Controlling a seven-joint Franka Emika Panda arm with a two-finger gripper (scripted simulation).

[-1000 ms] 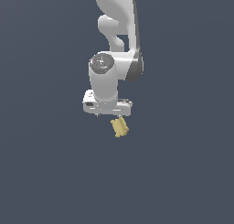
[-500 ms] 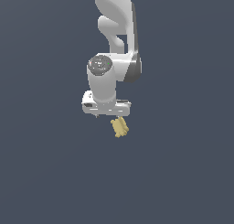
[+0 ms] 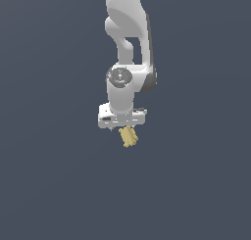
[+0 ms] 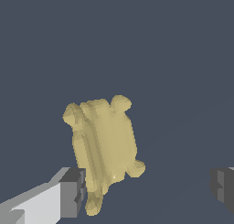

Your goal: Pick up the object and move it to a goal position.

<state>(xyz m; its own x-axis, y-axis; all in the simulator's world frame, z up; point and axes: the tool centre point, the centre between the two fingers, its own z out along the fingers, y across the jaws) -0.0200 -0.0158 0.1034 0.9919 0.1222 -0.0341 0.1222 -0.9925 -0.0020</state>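
Observation:
The object (image 4: 104, 143) is a pale yellow-tan lumpy piece with knobby ends, lying on the dark surface. In the exterior view the object (image 3: 128, 136) sits right under the white hand. My gripper (image 4: 146, 189) is open and wide. One finger (image 4: 71, 193) is close beside the object's lower end, and the other finger (image 4: 223, 186) stands well apart from it. In the exterior view the gripper (image 3: 125, 128) hangs straight down over the object, and its fingers are hard to make out there. I cannot tell whether the near finger touches the object.
A plain dark grey-blue surface (image 3: 59, 185) fills both views. The white arm (image 3: 128, 33) rises straight up above the hand. Nothing else shows.
The hand and wrist have come down a little and shifted slightly to the exterior view's right. The object has stayed where it was.

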